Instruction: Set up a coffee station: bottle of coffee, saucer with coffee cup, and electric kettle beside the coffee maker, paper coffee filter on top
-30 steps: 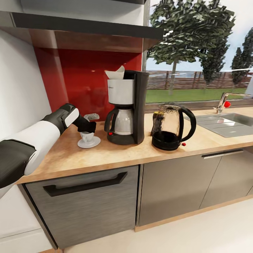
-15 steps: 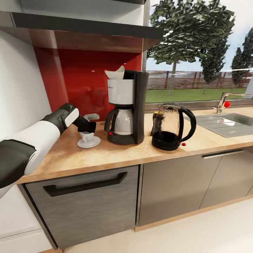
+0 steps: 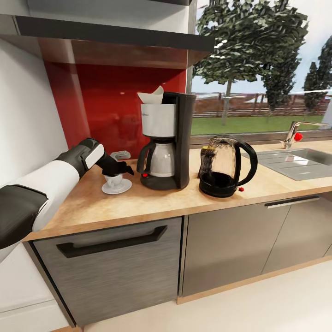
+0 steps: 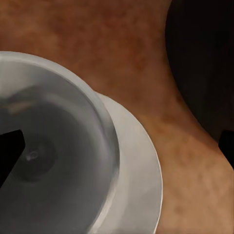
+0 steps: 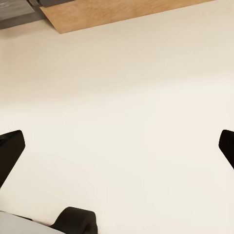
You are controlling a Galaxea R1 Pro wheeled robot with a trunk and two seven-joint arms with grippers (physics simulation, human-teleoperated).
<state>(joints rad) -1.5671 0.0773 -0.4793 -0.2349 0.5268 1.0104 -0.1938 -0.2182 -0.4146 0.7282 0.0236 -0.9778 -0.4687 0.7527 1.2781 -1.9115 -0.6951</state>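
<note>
Coffee cup (image 3: pixel 114 179) sitting on saucer (image 3: pixel 116 186), just left of coffee maker (image 3: pixel 167 140) on countertop (image 3: pixel 138 200). Left gripper (image 3: pixel 121 170) hovering right over cup, fingers spread apart. Kettle (image 3: pixel 227 167) standing right of maker. Right gripper (image 5: pixel 119 146) hanging wide apart above floor (image 5: pixel 122 97).

the kitchen countertop (image 3: pixel 138 203) is showing light wood with a mottled grain, over grey streaked cabinet fronts (image 3: pixel 115 272) with black handles. the coffee maker (image 3: pixel 167 140) is standing black with a silver-white upper housing, a silvery carafe and a small red switch, the white paper coffee filter (image 3: pixel 152 96) sitting pale on top. the electric kettle (image 3: pixel 226 168) is gleaming smoky and see-through, black at base and handle, with a red dot. the coffee cup (image 3: pixel 114 179) and saucer (image 3: pixel 116 186) are looking plain white. the wall panel (image 3: pixel 110 106) behind is glowing deep glossy red, and the left arm (image 3: pixel 50 184) is showing white and black
</note>
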